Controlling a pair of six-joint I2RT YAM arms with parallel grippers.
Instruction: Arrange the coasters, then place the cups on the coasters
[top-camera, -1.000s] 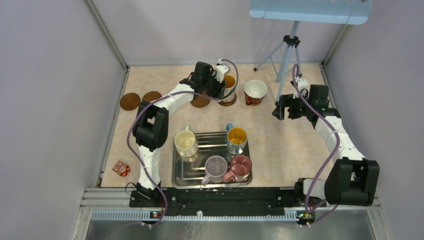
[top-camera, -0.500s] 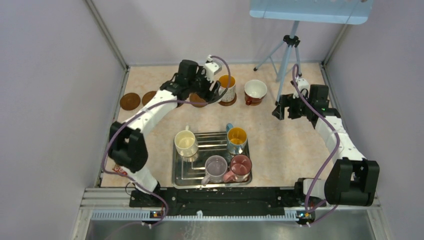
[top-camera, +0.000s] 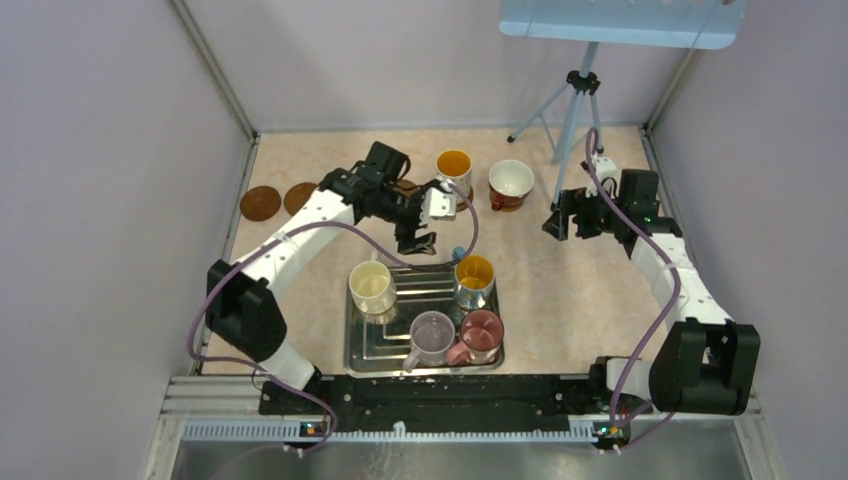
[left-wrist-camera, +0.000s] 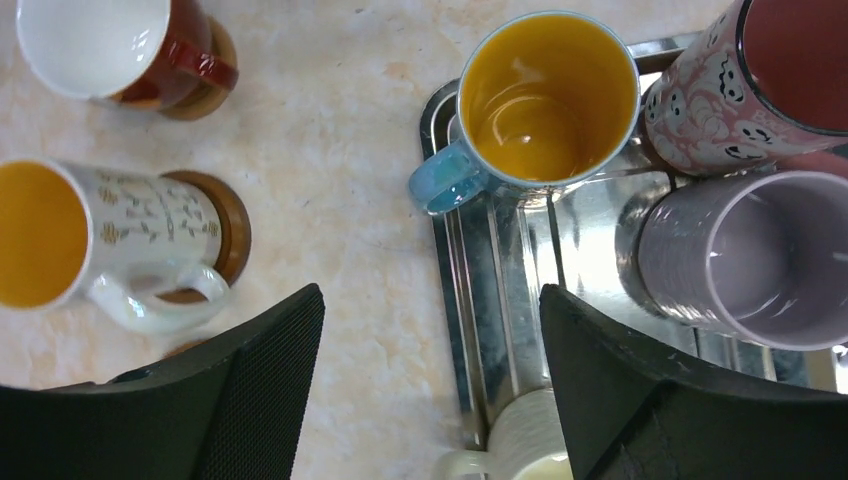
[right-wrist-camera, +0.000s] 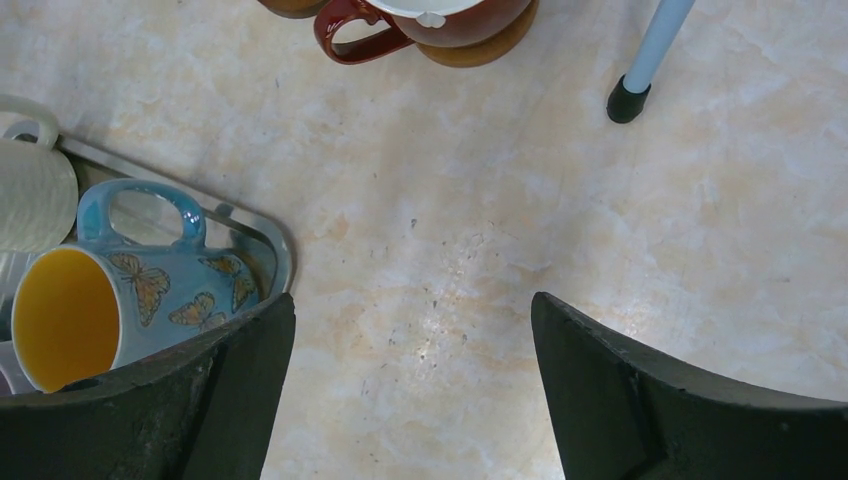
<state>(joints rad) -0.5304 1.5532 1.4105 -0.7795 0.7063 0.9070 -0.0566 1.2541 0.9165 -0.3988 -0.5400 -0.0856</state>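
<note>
Left gripper: moved off the white mug with orange inside, now above the rectangular silver metal tray at its far edge, jaws spread, empty. Mug stands released on a dark reddish-brown round coaster. Right gripper: spread, empty. Four mugs still on the tray; blue-handled, yellow-lined mug likely next.

beige marbled table, silver tray, brown coasters, tripod
</note>
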